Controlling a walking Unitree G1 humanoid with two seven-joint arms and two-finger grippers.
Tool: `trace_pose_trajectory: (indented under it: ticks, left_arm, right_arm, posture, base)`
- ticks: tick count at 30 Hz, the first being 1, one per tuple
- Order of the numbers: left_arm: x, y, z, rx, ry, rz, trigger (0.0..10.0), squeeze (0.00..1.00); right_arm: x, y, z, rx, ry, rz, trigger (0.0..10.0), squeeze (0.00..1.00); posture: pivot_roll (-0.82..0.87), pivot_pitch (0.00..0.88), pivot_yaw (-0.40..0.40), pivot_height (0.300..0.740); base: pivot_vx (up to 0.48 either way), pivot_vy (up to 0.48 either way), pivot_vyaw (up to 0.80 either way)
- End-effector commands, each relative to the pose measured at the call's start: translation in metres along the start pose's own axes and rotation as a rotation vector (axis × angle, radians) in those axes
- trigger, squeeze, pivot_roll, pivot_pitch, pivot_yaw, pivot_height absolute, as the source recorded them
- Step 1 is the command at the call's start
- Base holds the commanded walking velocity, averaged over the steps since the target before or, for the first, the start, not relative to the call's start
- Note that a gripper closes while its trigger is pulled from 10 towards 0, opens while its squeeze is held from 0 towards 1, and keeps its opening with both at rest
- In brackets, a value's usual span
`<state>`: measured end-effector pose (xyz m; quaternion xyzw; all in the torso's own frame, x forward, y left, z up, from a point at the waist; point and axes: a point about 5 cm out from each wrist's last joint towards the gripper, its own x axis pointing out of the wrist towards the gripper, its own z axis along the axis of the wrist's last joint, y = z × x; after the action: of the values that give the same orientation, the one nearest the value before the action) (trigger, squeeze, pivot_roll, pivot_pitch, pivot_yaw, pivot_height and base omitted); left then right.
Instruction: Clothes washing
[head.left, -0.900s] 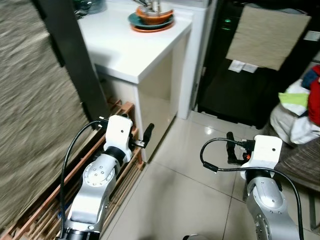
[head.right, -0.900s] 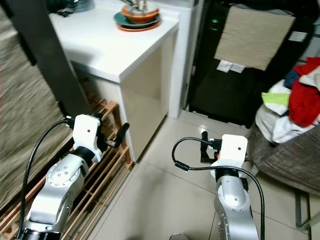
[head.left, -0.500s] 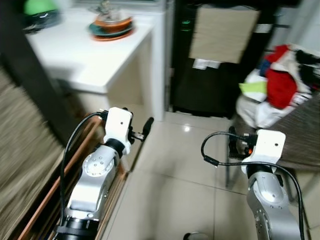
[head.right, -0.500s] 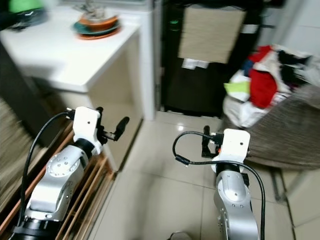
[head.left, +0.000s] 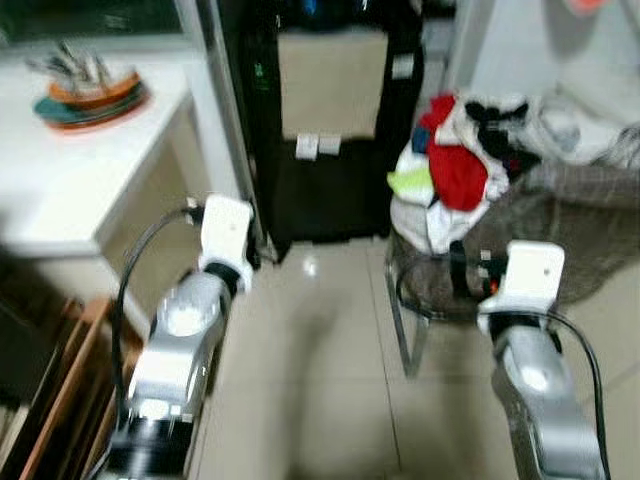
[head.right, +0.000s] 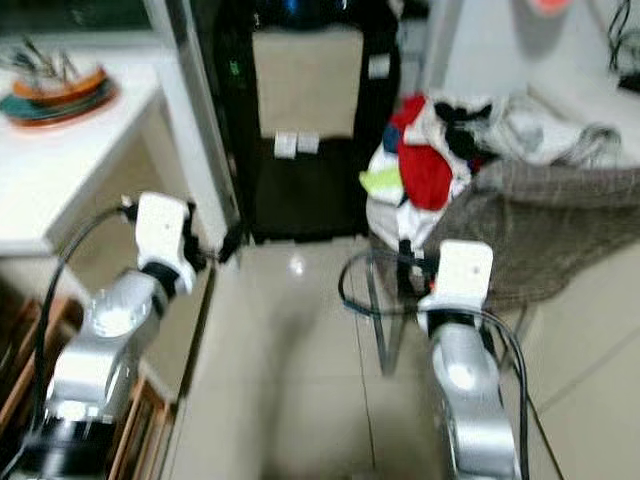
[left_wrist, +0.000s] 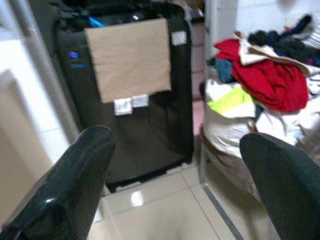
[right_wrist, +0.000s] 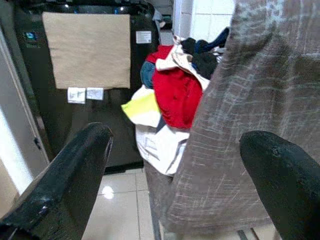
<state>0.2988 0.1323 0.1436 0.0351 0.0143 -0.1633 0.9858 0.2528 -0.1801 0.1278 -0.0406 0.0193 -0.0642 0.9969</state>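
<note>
Motion-blurred head views, sharper wrist views.

Head views: I get motion blur — edges soft.
Dish stack: contents unreadable.
Washer labels: too small for me to read.
Clothes pile: partly hidden behind grey cloth.

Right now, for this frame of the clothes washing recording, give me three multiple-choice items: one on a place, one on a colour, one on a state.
1. Where does the pile of clothes lie?
A. on the white table
B. on the chair covered by a grey-brown cloth
C. on the floor tiles

2. What colour is the big garment in the middle of the pile?
A. red
B. purple
C. orange

3. How is the left end effector?
A. shut on a garment
B. shut, empty
C. open, empty

Answers: 1 B, the pile rests on the draped chair. 2 A, it is plainly red. 3 C, its fingers stand wide apart with nothing between them.
</note>
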Motion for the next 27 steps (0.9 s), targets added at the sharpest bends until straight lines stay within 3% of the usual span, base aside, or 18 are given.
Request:
trace_pose_trajectory:
  ticks: [1, 5, 9, 13, 15, 27]
  left_arm:
    - [0.001, -0.004, 0.001, -0.004, -0.001, -0.020, 10.0, 0.00]
    - [-0.003, -0.003, -0.005, -0.012, 0.022, -0.015, 10.0, 0.00]
    - [-0.008, -0.003, -0.010, -0.010, 0.040, 0.005, 10.0, 0.00]
    - [-0.010, -0.003, -0.011, -0.006, 0.045, 0.017, 10.0, 0.00]
    - [-0.012, -0.003, -0.011, -0.002, 0.048, 0.020, 10.0, 0.00]
    - [-0.011, -0.003, -0.010, -0.018, 0.052, 0.013, 10.0, 0.00]
  right_arm:
    - [0.001, 0.001, -0.001, -0.012, 0.010, 0.016, 10.0, 0.00]
    - [0.003, 0.003, -0.001, -0.035, 0.016, 0.031, 10.0, 0.00]
    - [0.008, 0.011, -0.003, -0.102, 0.029, 0.085, 10.0, 0.00]
    - [0.011, 0.012, -0.004, -0.083, 0.036, 0.078, 10.0, 0.00]
    - [0.014, 0.013, -0.005, -0.032, 0.048, 0.073, 10.0, 0.00]
    - [0.011, 0.014, -0.005, -0.027, 0.056, 0.067, 10.0, 0.00]
  posture:
    - [-0.11, 0.000, 0.079, 0.740]
    - [-0.10, 0.000, 0.069, 0.740]
    - [-0.08, 0.000, 0.044, 0.740]
    - [-0.07, 0.000, 0.028, 0.740]
    - [-0.05, 0.000, 0.021, 0.740]
    - [-0.08, 0.000, 0.035, 0.740]
  base:
    - [0.251, 0.000, 0.00]
    - [0.255, 0.000, 0.00]
    - [0.254, 0.000, 0.80]
    - [0.254, 0.000, 0.75]
    - [0.255, 0.000, 0.00]
    - [0.255, 0.000, 0.00]
